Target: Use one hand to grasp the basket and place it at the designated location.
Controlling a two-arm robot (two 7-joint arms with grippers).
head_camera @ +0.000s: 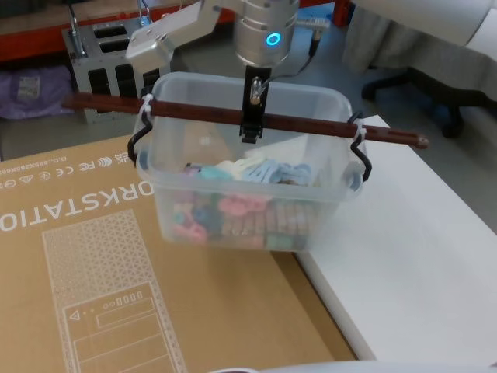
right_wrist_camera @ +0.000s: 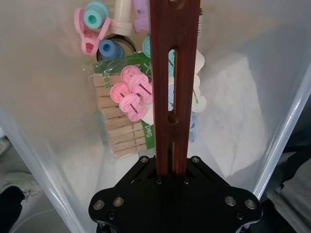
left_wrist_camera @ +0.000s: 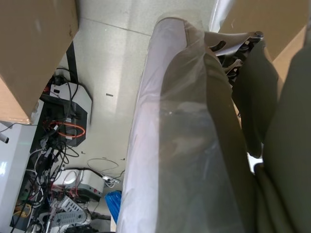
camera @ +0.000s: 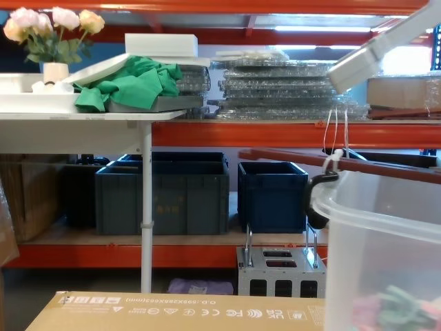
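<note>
The basket, a translucent white tub of pastel and wooden clothes pegs, hangs by its dark reddish-brown bar handle over the seam between a cardboard box and a white table. My right gripper comes down from the silver arm with the blue ring and is shut on the middle of the bar. In the right wrist view the bar handle runs out of the right gripper above the pegs. The chest view has the basket large at the lower right, with its handle reaching left.
A flat brown cardboard box lies under the basket's left side, and a white table under its right. Beyond are dark blue crates on an orange rack, a grey metal stand and a white table leg.
</note>
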